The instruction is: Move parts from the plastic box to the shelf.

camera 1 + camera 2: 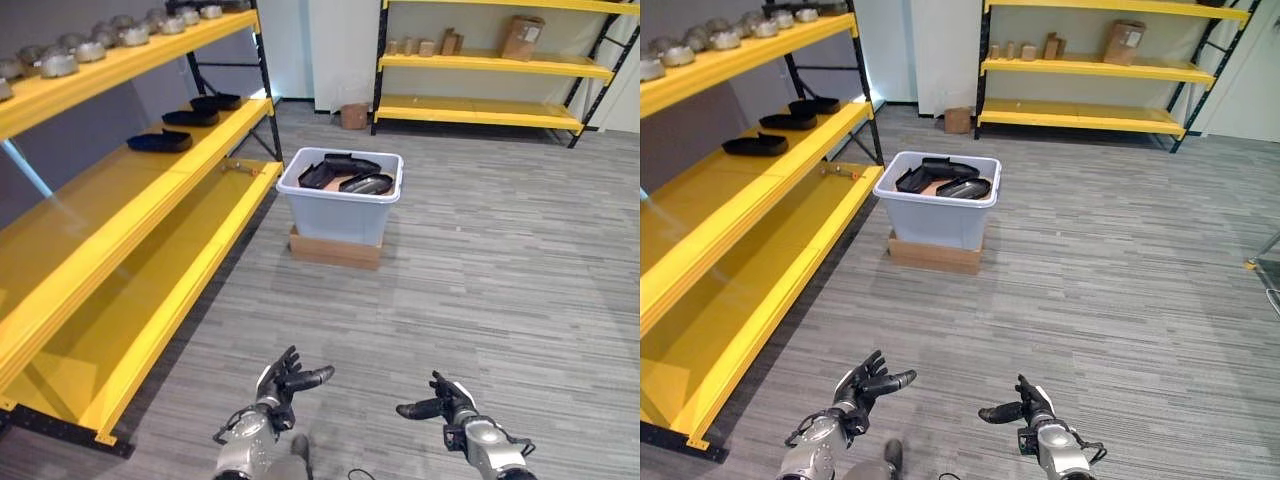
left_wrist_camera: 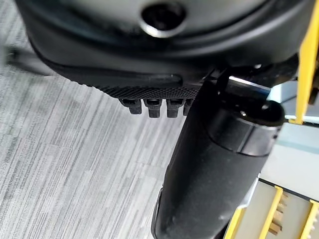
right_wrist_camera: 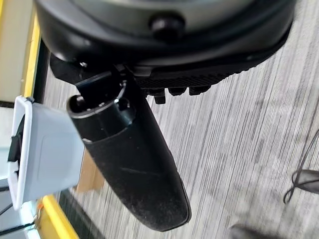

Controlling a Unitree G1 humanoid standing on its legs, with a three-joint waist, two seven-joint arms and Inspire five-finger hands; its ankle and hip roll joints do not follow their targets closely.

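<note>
Parts [image 1: 348, 174] — dark, curved plastic-looking pieces — lie piled in the plastic box [image 1: 340, 215], a pale grey tub w/ white rim that sits on a flat cardboard base [image 1: 334, 250] on the grey plank floor [image 1: 500, 280]. At least three pieces show above the rim; can't tell how many lie beneath.

Just left of the box stands the yellow shelf [image 1: 140, 250], a long rack w/ several tiers. On its middle tier, toward the far end, lie three dark parts [image 1: 190, 117] of similar shape in a row, spaced apart. Top tier carries a line of grey metal castings [image 1: 90, 48]. A small brownish object [image 1: 243, 167] rests on the low tier near the box — too small to identify.

Left hand [image 1: 285, 380] and right hand [image 1: 445, 400] hover low in front of the robot, well short of the box, palms roughly facing each other. Both have fingers relaxed and spread, thumbs out, holding nothing; the wrist views agree.

Judgement on progress: partway. Three parts look already shelved, several remain in the box, and no part is in hand, so what's left is to close on the box, take a piece and carry it to the free stretch of the middle tier.

Far wall has a second yellow rack [image 1: 490, 110] w/ cardboard boxes [image 1: 522, 38].
</note>
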